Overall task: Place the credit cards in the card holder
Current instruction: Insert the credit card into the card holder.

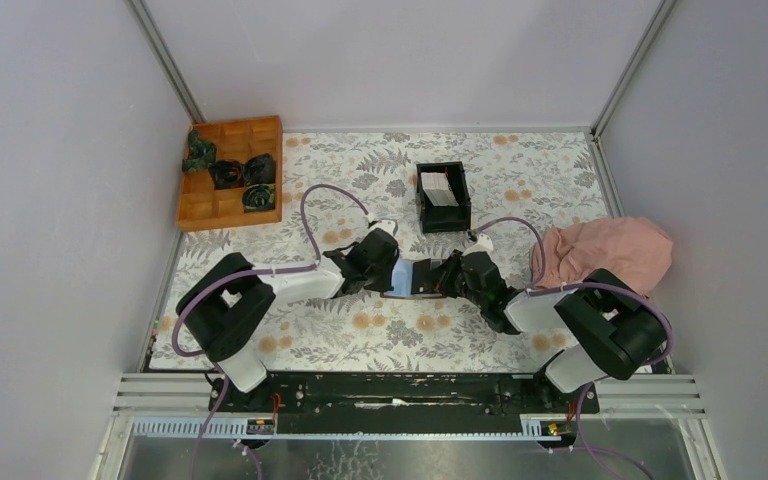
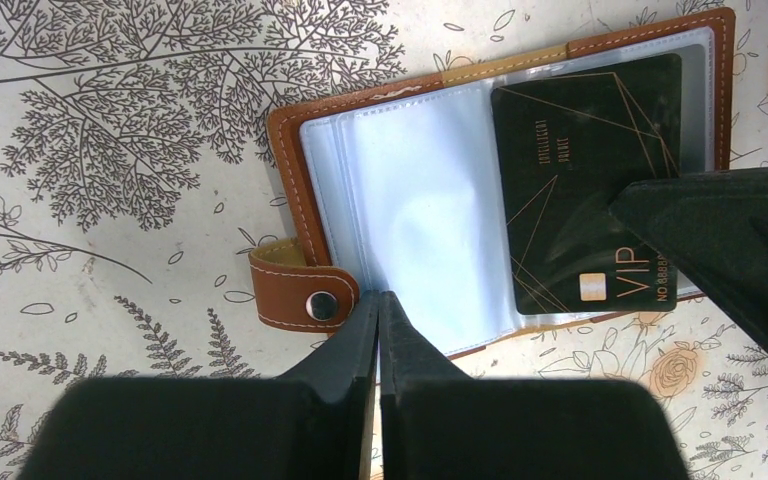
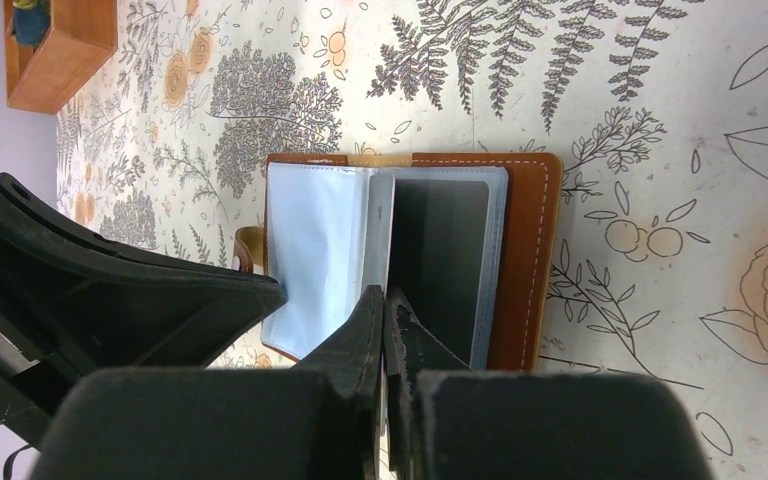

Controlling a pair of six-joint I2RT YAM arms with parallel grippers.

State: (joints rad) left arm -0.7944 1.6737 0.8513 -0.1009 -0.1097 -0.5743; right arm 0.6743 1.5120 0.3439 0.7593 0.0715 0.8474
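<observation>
At the table's middle the card holder lies open, a dark credit card seemingly partly in one sleeve. Left gripper and right gripper are both pressed together at its edge. Keep the sleeve flat, push the card straight

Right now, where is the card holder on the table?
In the top view the card holder lies open at the middle of the table, between the left gripper and the right gripper, just on the near side of the black box.
</observation>
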